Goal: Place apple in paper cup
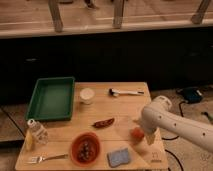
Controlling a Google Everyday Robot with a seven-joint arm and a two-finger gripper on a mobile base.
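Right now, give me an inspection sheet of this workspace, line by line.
Surface: wooden table, crowded.
Job's things: apple lying on the table near its right edge; paper cup upright beside the green tray, well apart from the apple.
Clutter: chili pepper, orange bowl, blue sponge, fork, bottle, white-handled utensil.
End effector: open, close beside the apple on its right, holding nothing.
Cables: dark box with cords on the floor, right of the table.
Surroundings: railing posts above a dark wall behind.

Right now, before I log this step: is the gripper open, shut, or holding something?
Gripper: open, holding nothing, low over the table, just right of the apple.
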